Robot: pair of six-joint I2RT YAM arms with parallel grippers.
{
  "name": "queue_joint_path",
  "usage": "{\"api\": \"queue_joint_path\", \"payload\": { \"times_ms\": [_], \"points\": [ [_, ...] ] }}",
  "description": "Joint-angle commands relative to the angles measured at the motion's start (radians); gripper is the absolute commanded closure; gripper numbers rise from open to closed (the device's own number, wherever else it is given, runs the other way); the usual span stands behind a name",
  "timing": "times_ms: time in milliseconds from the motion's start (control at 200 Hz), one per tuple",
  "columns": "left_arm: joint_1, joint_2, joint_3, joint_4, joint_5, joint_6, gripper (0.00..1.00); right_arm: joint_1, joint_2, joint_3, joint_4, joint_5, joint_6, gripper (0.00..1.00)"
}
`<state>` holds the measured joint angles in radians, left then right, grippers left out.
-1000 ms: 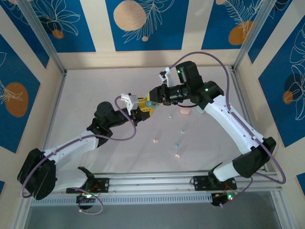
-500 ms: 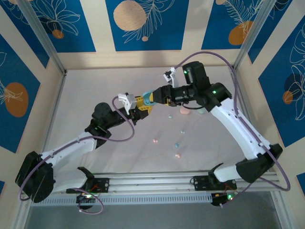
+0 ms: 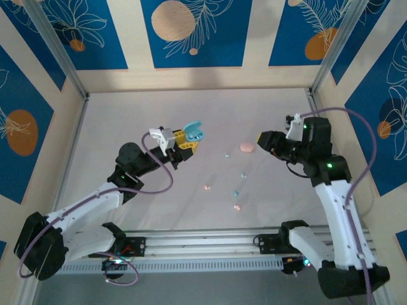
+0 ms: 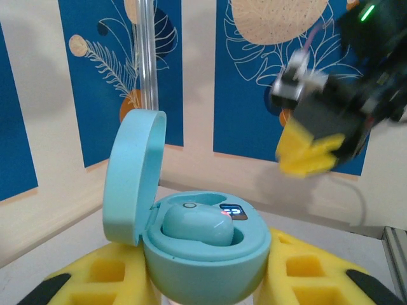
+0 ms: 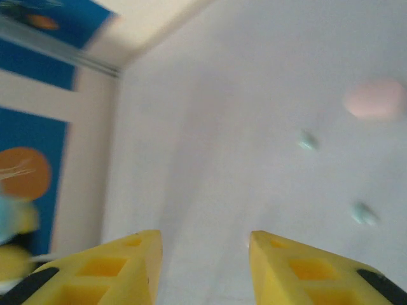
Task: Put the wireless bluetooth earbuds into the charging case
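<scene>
The left hand (image 3: 183, 140) clamps the open teal charging case (image 4: 203, 254); the empty, parted right hand (image 5: 203, 267) may fumble tiny earbuds (image 3: 236, 207).

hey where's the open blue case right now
In the top view the blue case sits in the left claw, left of centre, with the pink case lying to its right.

The charging case (image 3: 194, 131) sits between the fingers of the left gripper (image 3: 188, 138), left of the table's (image 3: 127, 114) middle. Its lid (image 4: 133, 178) stands up on the case's left side, and one earbud (image 4: 197, 225) rests inside it. The right gripper (image 3: 262, 139) hangs well apart to the right, fingers spread. Between them a second case (image 3: 247, 147) lies on the table, just left of the right gripper. Loose earbuds (image 3: 236, 192) lie scattered nearer than that case.
</scene>
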<state>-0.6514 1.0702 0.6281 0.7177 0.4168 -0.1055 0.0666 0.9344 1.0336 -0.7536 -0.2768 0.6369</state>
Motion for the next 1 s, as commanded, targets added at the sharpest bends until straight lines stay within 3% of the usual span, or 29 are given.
{"api": "queue_joint_path", "payload": {
  "times_ms": [0, 160, 390, 755, 995],
  "points": [
    [-0.004, -0.037, -0.001, 0.016, -0.015, -0.015, 0.75, -0.012, 0.095, -0.14, -0.059, -0.059, 0.001, 0.63],
    [-0.004, -0.047, 0.001, 0.012, -0.019, -0.022, 0.75, 0.106, 0.269, -0.217, -0.089, 0.031, -0.013, 0.65],
    [-0.005, -0.05, 0.005, 0.009, -0.021, -0.024, 0.75, 0.271, 0.434, -0.269, 0.002, 0.06, 0.037, 0.56],
    [-0.004, -0.066, 0.005, -0.022, -0.03, -0.011, 0.75, 0.361, 0.63, -0.241, 0.073, 0.069, 0.055, 0.55],
    [-0.004, -0.07, 0.009, -0.038, -0.034, -0.004, 0.74, 0.412, 0.697, -0.193, 0.126, 0.027, 0.066, 0.61]
  ]
}}
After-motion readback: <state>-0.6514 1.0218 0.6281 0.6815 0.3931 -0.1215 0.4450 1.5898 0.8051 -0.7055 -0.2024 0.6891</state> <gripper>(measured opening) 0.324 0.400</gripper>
